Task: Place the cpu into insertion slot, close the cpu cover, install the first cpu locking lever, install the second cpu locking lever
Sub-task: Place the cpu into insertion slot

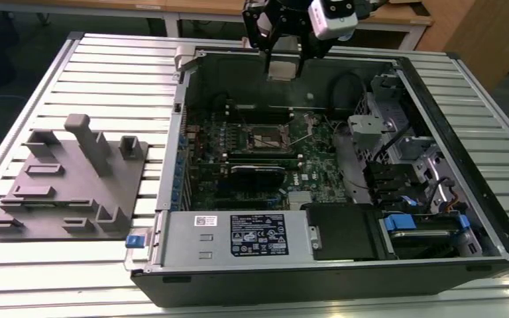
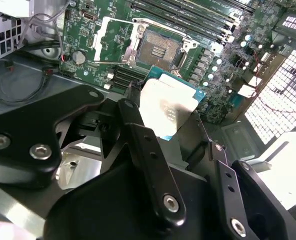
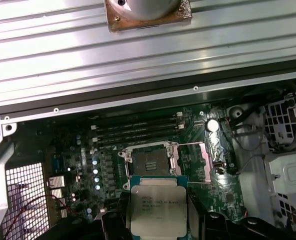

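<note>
Gripped the cpu [image 3: 158,210] by its edges in the part-open hand [image 1: 282,65], above the open computer case [image 1: 431,132] on the worktop [image 1: 104,73]. Hung it over the motherboard, apart from the bare insertion slot [image 3: 149,162], with the cpu cover [image 2: 102,40] flipped open alongside.

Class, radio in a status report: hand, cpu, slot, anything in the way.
Status: hand holding cpu, over the case. insertion slot bare, cpu cover open. Nothing seen blocking the slot.
</note>
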`<state>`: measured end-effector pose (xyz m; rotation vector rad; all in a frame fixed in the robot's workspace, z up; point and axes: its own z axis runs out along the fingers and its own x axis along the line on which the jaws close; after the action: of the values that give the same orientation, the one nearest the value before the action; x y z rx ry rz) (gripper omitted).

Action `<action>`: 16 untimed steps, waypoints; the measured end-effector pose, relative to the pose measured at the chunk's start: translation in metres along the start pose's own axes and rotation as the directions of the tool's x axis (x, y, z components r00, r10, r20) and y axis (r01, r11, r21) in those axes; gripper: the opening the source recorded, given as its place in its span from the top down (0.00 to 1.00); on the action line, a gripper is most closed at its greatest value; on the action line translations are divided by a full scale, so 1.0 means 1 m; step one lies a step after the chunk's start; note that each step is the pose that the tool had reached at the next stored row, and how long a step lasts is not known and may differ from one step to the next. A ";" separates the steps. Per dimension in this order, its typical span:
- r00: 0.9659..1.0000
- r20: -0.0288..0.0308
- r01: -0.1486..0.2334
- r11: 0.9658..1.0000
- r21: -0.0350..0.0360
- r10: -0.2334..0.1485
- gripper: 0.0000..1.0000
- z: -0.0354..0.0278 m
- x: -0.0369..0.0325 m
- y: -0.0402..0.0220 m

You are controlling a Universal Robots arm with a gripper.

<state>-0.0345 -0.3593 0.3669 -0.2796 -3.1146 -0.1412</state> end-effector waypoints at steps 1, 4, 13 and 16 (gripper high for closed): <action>1.000 0.000 -0.004 1.000 0.000 0.004 0.46 0.0000 0.0000 0.0000; 1.000 0.001 -0.014 1.000 0.000 0.014 0.46 0.0000 0.0000 0.0000; 0.998 0.005 -0.060 0.998 -0.001 0.060 0.46 0.0002 0.0000 0.0000; 0.998 0.005 -0.061 0.998 -0.001 0.061 0.46 0.0002 0.0000 0.0000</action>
<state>-0.0345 -0.3593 0.3667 -0.3756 -3.1072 -0.1418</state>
